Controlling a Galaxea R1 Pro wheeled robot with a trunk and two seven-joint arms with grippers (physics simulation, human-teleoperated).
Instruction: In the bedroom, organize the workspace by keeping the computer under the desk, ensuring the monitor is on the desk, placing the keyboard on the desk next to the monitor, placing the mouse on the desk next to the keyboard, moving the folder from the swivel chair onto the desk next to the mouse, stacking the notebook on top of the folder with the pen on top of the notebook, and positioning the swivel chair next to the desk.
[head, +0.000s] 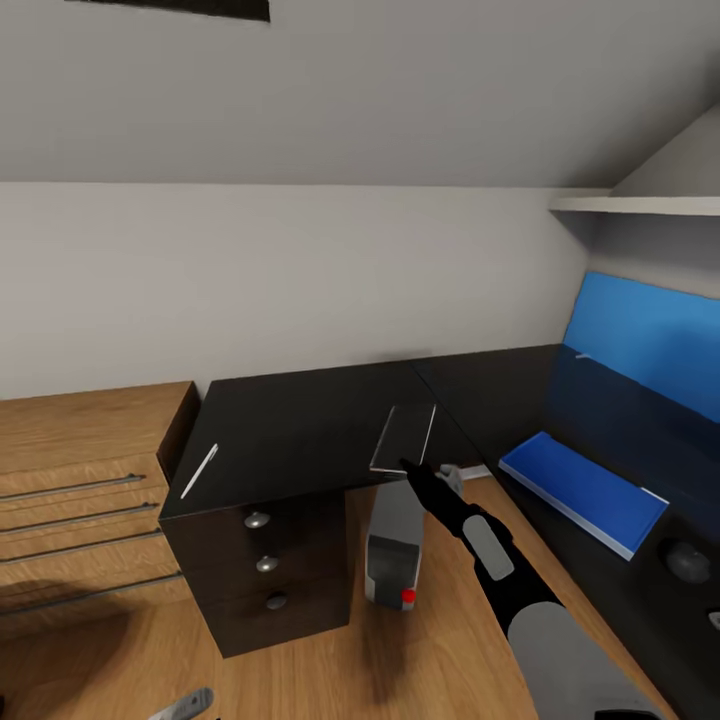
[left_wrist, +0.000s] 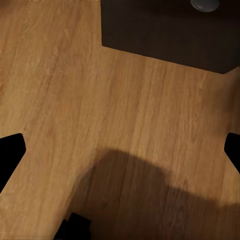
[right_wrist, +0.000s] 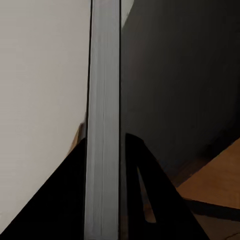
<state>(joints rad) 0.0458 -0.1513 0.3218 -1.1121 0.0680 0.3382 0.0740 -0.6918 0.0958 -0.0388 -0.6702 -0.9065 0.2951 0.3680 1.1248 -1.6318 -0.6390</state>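
A long L-shaped desk with a black top (head: 300, 420), dark drawers with round knobs and a blue back panel fills the middle and right of the head view. A slim white pen (head: 199, 471) lies flat at about 9 o'clock on the top, near its front edge. A thin dark notebook with a pale page edge (head: 403, 437) is held on edge in the right gripper above the centre of the top. A flat bright blue folder (head: 583, 491) lies at 4 o'clock. A small black rounded mouse (head: 688, 560) sits just to the right of it. A silver-grey computer tower with a red light (head: 393, 545) stands on the floor below.
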